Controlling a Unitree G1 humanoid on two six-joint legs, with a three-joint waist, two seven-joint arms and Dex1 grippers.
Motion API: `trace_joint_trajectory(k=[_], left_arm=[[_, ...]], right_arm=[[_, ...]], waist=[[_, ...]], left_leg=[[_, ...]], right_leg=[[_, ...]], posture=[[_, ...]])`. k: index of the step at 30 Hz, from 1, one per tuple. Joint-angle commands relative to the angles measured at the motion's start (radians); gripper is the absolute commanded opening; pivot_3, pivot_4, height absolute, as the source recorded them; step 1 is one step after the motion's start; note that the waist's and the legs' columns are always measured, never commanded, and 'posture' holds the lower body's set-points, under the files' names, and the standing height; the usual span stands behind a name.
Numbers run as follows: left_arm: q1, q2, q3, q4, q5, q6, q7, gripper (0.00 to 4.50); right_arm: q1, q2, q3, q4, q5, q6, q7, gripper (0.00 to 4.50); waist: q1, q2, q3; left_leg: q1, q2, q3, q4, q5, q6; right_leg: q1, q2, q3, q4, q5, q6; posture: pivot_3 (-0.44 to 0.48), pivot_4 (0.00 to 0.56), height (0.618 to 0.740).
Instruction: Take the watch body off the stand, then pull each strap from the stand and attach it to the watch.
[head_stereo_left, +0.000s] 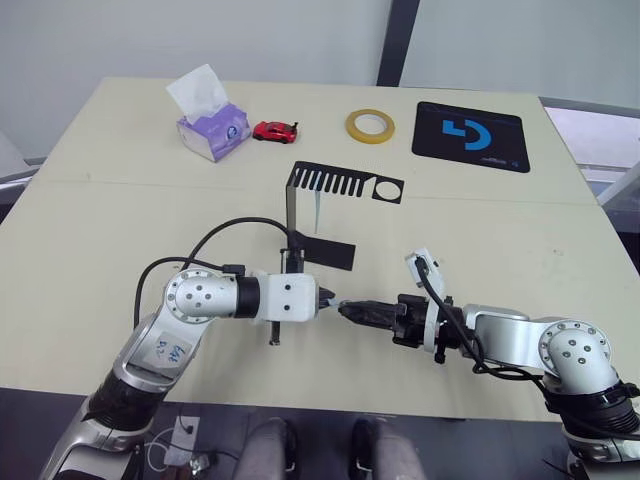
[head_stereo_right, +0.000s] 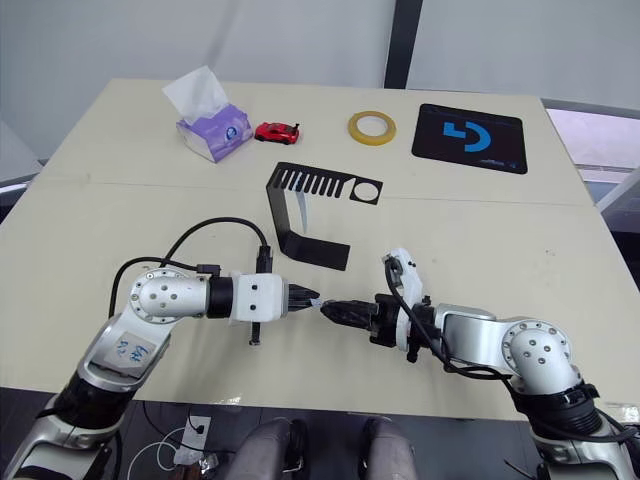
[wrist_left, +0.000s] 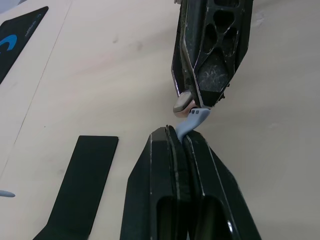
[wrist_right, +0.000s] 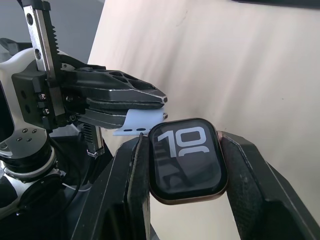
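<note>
— Which step are you on, and where is the watch?

— The small rounded-square black watch body (wrist_right: 187, 160) with light digits on its dark screen is off the thin black bent-sheet stand (head_stereo_left: 320, 205); my right gripper (head_stereo_left: 352, 312) has its jaws clenched on the case's two sides. My left gripper (head_stereo_left: 326, 302) has its jaws pinched on a slim pale blue-grey strap (wrist_left: 192, 121), whose end meets the edge of the case. I judge the first strap is being attached.

— What does the next move call for?

— A straight, gentle slide of the strap end into the case's slot, both holds firm. The second strap (head_stereo_left: 316, 208) hangs from the stand's comb slots, not yet pulled.

— And the surroundings?

— A pale beige tabletop (head_stereo_left: 120, 200), carrying a tissue box (head_stereo_left: 212, 130), a red toy car (head_stereo_left: 275, 131), a yellow tape roll (head_stereo_left: 370, 125) and a black mouse pad (head_stereo_left: 470, 137) with a blue logo
</note>
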Motion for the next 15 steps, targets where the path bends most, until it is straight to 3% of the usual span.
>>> trace_joint_trajectory(k=[1,15], left_arm=[[0.014,-0.01,-0.037,-0.054,-0.006,0.049,0.013,0.0],[-0.003,-0.034,-0.05,-0.068,-0.015,0.123,0.055,0.0]], right_arm=[[-0.012,0.024,0.02,-0.064,0.106,-0.006,0.026,1.65],[-0.01,0.005,0.028,-0.07,0.132,-0.012,0.016,1.65]], waist=[[0.0,0.0,0.0],[0.001,0.0,0.0]], left_leg=[[0.0,0.0,0.0,0.0,0.0,0.0],[0.0,0.0,0.0,0.0,0.0,0.0]], right_leg=[[0.0,0.0,0.0,0.0,0.0,0.0],[0.0,0.0,0.0,0.0,0.0,0.0]], posture=[[0.0,0.15,0.74],[0.0,0.15,0.74]])
